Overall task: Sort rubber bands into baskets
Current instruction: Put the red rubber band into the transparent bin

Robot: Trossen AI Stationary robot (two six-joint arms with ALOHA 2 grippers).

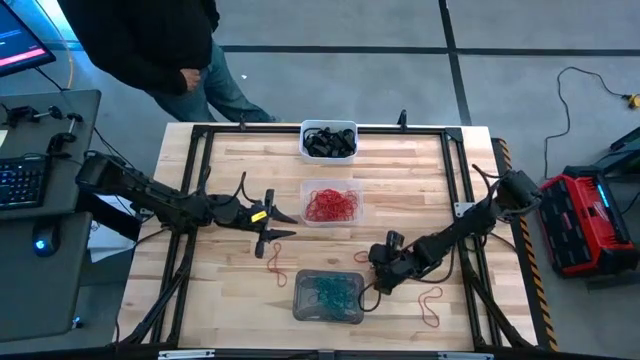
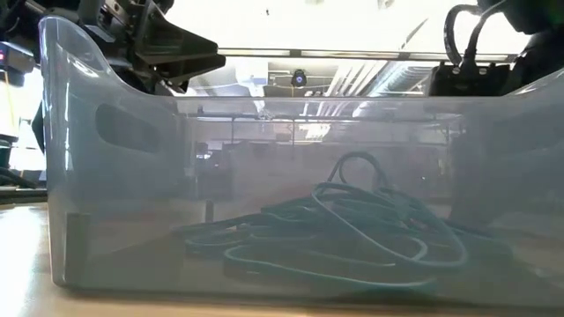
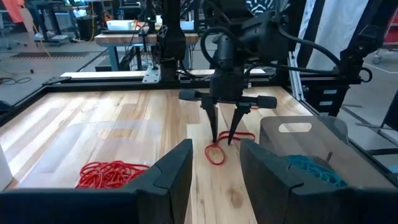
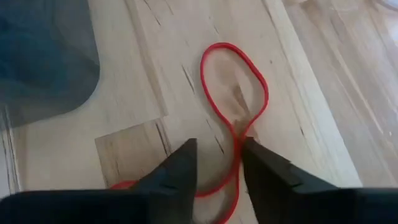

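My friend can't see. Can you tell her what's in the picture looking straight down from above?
The right gripper, fingers open, reaches down at a loose red rubber band beside the grey basket of teal bands. The left gripper, open, waits mid-table. A clear basket holds red bands, and a white basket holds black bands.

Three baskets (image 1: 328, 140); three loose red rubber bands (image 1: 432, 308); two arms.

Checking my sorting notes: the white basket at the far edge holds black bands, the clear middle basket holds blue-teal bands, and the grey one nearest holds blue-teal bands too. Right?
Not quite. The clear basket in the middle holds red rubber bands, not blue-teal ones; the high view shows this. The rest stands: the white basket holds black bands, and the grey basket holds blue-teal bands.
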